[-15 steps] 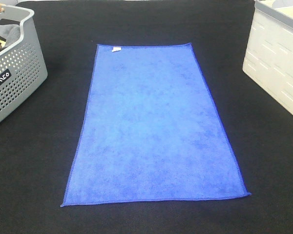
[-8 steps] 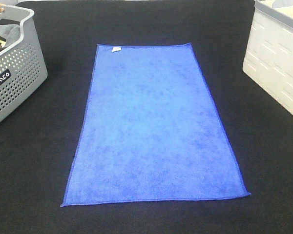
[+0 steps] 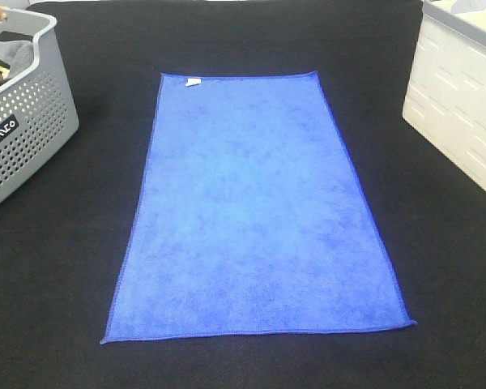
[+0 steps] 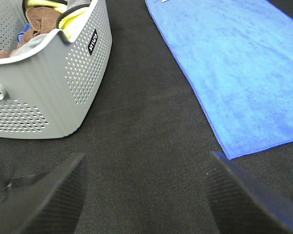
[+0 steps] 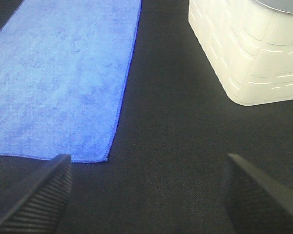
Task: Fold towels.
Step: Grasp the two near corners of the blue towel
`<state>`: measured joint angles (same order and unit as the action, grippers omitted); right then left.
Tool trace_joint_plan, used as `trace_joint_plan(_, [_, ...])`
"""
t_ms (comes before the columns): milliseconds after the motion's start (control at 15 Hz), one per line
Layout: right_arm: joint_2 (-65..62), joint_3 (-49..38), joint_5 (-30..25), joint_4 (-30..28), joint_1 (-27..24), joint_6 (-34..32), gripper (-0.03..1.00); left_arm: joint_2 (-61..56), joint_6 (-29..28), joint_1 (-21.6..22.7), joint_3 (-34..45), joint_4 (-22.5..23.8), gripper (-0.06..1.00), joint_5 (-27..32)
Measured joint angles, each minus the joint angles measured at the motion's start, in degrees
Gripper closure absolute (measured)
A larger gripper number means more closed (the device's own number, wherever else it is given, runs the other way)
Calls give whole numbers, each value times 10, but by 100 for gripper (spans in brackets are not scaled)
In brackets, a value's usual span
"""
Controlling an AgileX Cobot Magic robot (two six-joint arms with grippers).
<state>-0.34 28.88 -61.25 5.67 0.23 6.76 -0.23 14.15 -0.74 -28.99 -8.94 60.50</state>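
1. The royal-blue microfibre towel [image 3: 255, 211] lies flat and fully spread in the middle of the tabletop. In the high view its long sides run from 12 to 6 o'clock, and a small white tag [image 3: 193, 81] sits at the 11 o'clock corner. No fold has been made yet.
2. The left claw [image 4: 145, 178] is spread wide and holds nothing, over bare tabletop off the towel's 7 o'clock corner. The right claw [image 5: 146, 183] is likewise spread and empty off the 5 o'clock corner. Neither touches the towel.
3. Likely risk: the hem lies tight against the fabric covering, so a finger could slide over it, or pinch the black covering along with the towel.
4. Likely risk: if one claw grips and the other misses, or they lift unevenly, the fold would go skew and the hems would not meet.
5. The tabletop [image 3: 65, 284] is covered in matte black woven fabric, which probably drags on microfibre.
6. A perforated grey basket [image 3: 24, 138] of cloths stands at 10 o'clock and a white plastic crate [image 3: 462, 105] at 2 o'clock. Both are well apart from the towel. Nothing beyond the tabletop shows.
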Motion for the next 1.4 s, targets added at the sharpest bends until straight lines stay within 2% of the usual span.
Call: trace_joint_plan(1400, [0,0,0,0,0,0,19,0,0,0,0,0,29,0])
